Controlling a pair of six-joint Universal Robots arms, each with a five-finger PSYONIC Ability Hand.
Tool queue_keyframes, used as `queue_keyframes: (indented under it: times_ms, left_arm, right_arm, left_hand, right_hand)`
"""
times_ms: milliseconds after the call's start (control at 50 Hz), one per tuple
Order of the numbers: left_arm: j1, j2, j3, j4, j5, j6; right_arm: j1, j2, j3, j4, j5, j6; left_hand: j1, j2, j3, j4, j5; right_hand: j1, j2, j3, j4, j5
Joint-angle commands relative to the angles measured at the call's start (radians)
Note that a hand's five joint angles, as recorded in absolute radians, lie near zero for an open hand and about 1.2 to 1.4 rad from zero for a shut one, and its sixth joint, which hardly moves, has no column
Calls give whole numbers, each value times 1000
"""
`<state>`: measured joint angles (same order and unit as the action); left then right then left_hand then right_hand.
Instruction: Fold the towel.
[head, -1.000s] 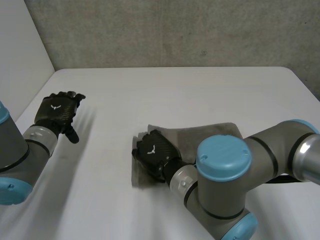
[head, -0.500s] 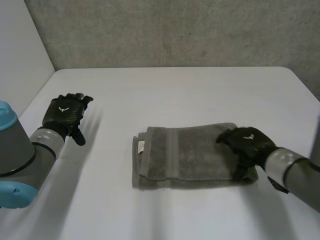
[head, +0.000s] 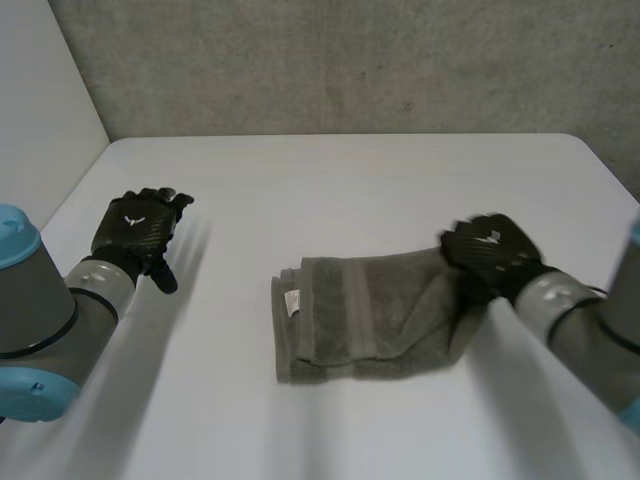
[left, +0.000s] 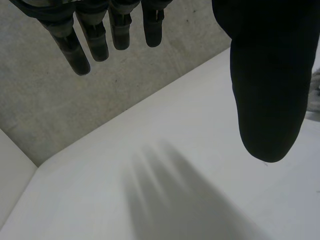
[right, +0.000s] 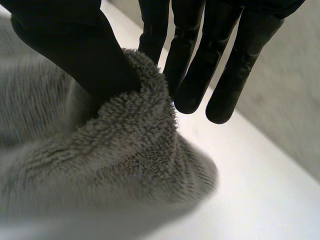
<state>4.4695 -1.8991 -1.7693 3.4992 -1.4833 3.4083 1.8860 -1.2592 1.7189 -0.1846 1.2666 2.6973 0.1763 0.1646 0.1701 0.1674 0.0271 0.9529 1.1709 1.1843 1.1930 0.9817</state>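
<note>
Two hands: the right hand (head: 490, 250) grips the right end of the towel (head: 360, 325), where half a second ago it lay flat on it; the left hand (head: 135, 232) hovers well apart from the cloth, a little nearer than before
Right hand grip: thumb (right: 75, 45) pinches a ridge of pile against the fingers (right: 190, 75); the hand is clamped on the cloth
Left hand state: fingers straight and spread; it holds nothing above the bare worktop (head: 380, 190)
Towel: grey, folded, lying mid-worktop; its right end now rises toward the hand and the bundle looks shorter; a white label (head: 293, 300) sits at its left end
Meaning: probably the start of carrying the right end over for another fold
Obstacles: nothing else lies on the worktop; a one-point pinch may let the layers slide apart
</note>
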Motion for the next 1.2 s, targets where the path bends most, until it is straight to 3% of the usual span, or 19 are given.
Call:
queue_keyframes:
  times_ms: [20,140,320,360,380,400,420,440,600,720,820,1040,1200]
  left_arm:
    - [-1,6,-1,-2,-5,2]
    - [-1,28,-1,-2,-5,-1]
    - [-29,48,16,-2,-6,-4]
    - [-38,48,21,-2,-6,-4]
    - [-45,49,31,-2,-6,-4]
    - [-56,48,45,-2,-8,-7]
    - [-56,48,45,-2,-8,-7]
    - [-70,48,60,-2,-8,-20]
    - [-166,25,169,-14,-8,-211]
    - [-253,-52,240,-45,-8,-294]
    - [-378,-191,335,-170,-57,-320]
    - [-415,-311,321,-252,-233,-299]
    - [-418,-293,286,-252,-249,-271]
  right_arm:
    - [357,163,-201,19,59,4]
    - [507,299,-280,25,60,-48]
    - [527,317,-280,24,57,-43]
    - [522,262,-262,17,62,-33]
    - [522,262,-262,17,62,-33]
    - [513,217,-248,17,65,-21]
    - [513,216,-248,17,65,-20]
    - [490,177,-233,16,66,-2]
    - [265,3,-133,25,70,223]
    - [108,-40,-62,27,48,373]
    - [76,-22,-48,28,7,407]
    - [97,188,-97,56,-55,395]
    - [116,282,-180,137,-30,292]
  left_hand:
    - [-2,10,4,7,-27]
    - [-2,10,4,7,-27]
    - [-2,10,4,7,-27]
    - [-2,10,4,7,-27]
    - [-2,10,4,7,-27]
    - [-2,10,4,7,-27]
    - [-2,10,4,7,-27]
    - [-2,10,4,7,-27]
    - [31,43,37,40,6]
    - [52,64,58,61,27]
    - [49,61,55,58,24]
    - [37,49,43,46,12]
    - [23,34,29,31,-3]
  right_hand:
    - [443,225,212,203,240]
    - [443,225,212,203,240]
    - [443,225,212,203,240]
    - [-236,-454,-467,-476,-439]
    - [-240,-458,-471,-480,-443]
    - [-525,-742,-756,-765,-728]
    - [-527,-745,-759,-767,-731]
    - [-777,-995,-1009,-1017,-981]
    - [-778,-996,-1010,-1018,-982]
    - [-778,-996,-1010,-1018,-982]
    - [-778,-996,-1010,-1018,-982]
    - [-778,-996,-1010,-1018,-982]
    - [-778,-996,-1010,-1018,-982]
